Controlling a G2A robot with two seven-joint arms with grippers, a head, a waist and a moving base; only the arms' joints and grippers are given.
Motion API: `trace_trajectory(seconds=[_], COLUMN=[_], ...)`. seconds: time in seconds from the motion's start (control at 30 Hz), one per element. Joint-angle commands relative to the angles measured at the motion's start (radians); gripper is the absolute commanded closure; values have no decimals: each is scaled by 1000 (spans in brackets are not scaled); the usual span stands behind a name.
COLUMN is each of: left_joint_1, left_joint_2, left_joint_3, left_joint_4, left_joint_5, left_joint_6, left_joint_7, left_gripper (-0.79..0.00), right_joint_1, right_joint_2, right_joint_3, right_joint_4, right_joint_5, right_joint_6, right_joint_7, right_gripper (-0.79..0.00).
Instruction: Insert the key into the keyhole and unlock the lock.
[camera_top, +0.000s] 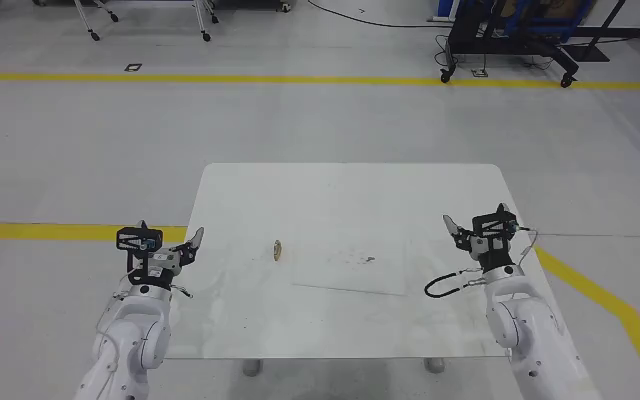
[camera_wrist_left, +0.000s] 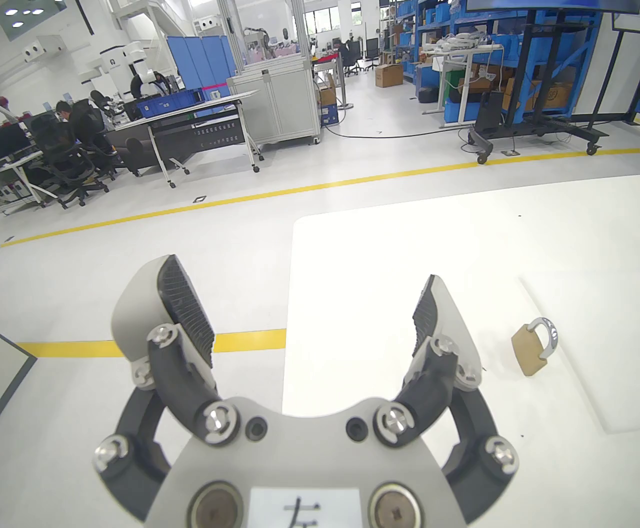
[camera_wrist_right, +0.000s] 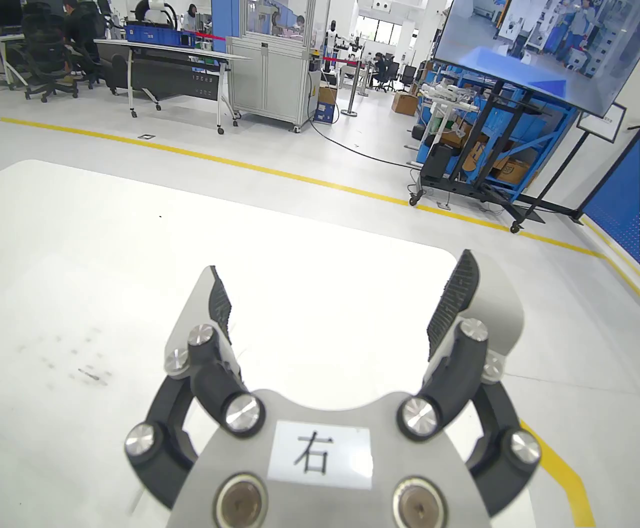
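Your left end effector hangs wide open and empty at the left edge of the counter. The right end effector is the same at the right edge. The padlock stands on edge on the counter, nearer your left.

A brass lock stands on the white surface, nearer the left end effector at one side edge than the right end effector opposite.

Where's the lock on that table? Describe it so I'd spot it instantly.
Find the white table between the two arms. On the side nearer the left gripper stands the lock, a small padlock. Its tan brass-coloured body and silver shackle stand out against the white tabletop.
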Motion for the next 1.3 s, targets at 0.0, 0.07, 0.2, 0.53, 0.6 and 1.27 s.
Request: trace_trajectory(seconds=[0.0, 0.07, 0.2, 0.53, 0.6, 1.27], left_joint_1=[0, 0, 0, 0, 0, 0], left_joint_2=[0, 0, 0, 0, 0, 0], left_joint_3=[0, 0, 0, 0, 0, 0], left_joint_4=[0, 0, 0, 0, 0, 0], left_joint_5=[0, 0, 0, 0, 0, 0], left_joint_6=[0, 0, 0, 0, 0, 0], left_joint_7=[0, 0, 0, 0, 0, 0], left_gripper=[-785, -785, -785, -785, -785, -785], right_joint_1=[28, 59, 118, 271, 299, 515], right_joint_2=[1, 2, 1, 3, 4, 0], right_joint_3=[-30, -50, -96, -182, -199, -379], right_joint_4=[12, 30, 81, 243, 277, 548], right_joint_5=[-35, -55, -53, 44, 77, 69], right_joint_6=[-66, -109, -207, -537, -609, -899], right_joint_7=[33, 60, 84, 179, 184, 261], right_gripper=[-785, -785, -785, -785, -785, -456])
